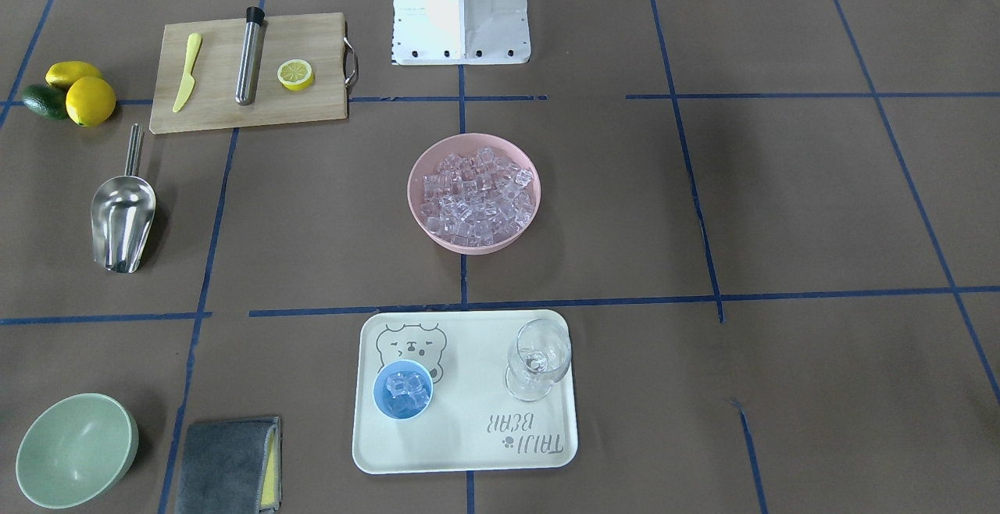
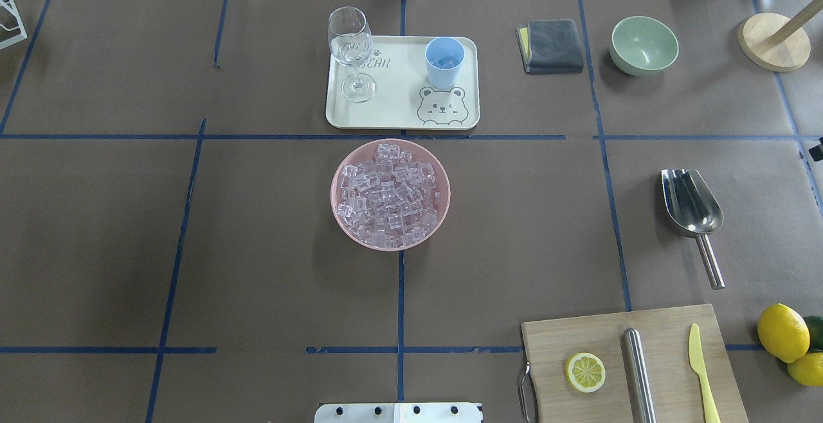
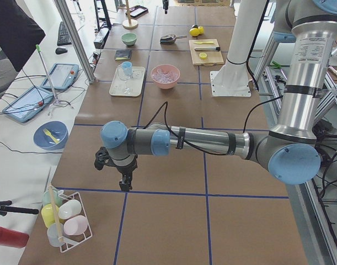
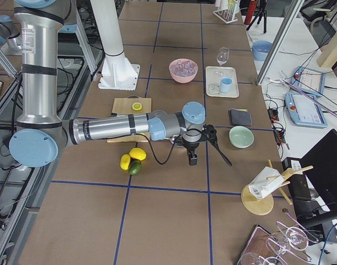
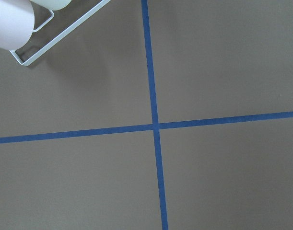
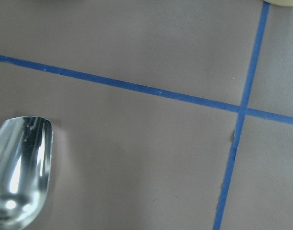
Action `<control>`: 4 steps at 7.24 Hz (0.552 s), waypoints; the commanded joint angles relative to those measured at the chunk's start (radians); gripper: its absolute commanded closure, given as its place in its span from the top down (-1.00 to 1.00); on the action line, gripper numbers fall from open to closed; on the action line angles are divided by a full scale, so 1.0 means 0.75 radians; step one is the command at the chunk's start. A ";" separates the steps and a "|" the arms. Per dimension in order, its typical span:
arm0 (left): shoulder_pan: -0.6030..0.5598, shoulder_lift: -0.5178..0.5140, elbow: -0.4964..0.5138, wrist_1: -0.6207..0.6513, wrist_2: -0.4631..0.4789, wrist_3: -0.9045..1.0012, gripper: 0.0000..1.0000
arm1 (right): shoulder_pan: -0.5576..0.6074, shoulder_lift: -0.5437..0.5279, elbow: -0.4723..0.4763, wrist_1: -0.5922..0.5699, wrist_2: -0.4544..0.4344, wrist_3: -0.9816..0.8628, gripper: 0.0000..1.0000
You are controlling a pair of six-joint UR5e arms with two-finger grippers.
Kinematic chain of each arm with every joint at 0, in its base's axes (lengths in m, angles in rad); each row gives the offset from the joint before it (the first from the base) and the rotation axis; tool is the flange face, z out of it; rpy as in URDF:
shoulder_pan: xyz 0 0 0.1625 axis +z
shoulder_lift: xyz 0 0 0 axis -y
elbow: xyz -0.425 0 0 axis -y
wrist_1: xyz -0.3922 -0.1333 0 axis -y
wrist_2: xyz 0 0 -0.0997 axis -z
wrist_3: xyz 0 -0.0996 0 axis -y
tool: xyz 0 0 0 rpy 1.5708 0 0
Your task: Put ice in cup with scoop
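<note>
ice (image 1: 474, 194) is heaped in the pink bowl (image 1: 469, 246) at the middle of the table, and several cubes already sit in the light-blue cup (image 1: 402, 413), which stands upright on the cream tray (image 1: 469, 389) beside the bear print. the scoop (image 1: 123, 221) lies flat on the paper on the robot's right side, trough up and with no ice in it. its rod handle points toward the cutting board, and nothing is touching it.

you can read this as the end of a pour, with the tool set down, or as a pause before another load; the pictures don't settle which. the right gripper (image 4: 192, 157) hangs low over the table near the scoop, and its wrist camera catches the trough's mouth at the corner. you see it only from the side, so you cannot tell whether its fingers are spread or closed. the same goes for the left gripper (image 3: 124, 182), parked over bare paper near the wire rack, well apart from the work.

if you want more ice in the cup, you need a firm pinch on the thin handle, which may roll. then dig shallow into the bowl and tip slowly over the narrow cup.

the wine glass (image 1: 537, 359) shares the tray, and it is empty. the pale green bowl (image 1: 47, 459) holds nothing.
</note>
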 commanded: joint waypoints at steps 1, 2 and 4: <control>-0.040 0.097 -0.029 -0.004 -0.002 0.015 1.00 | 0.042 0.003 -0.051 0.008 0.026 -0.036 1.00; -0.040 0.132 -0.056 -0.004 -0.002 0.015 1.00 | 0.042 0.009 -0.055 0.008 0.024 -0.038 1.00; -0.040 0.167 -0.076 -0.004 -0.004 0.008 1.00 | 0.074 0.011 -0.090 0.006 0.030 -0.019 1.00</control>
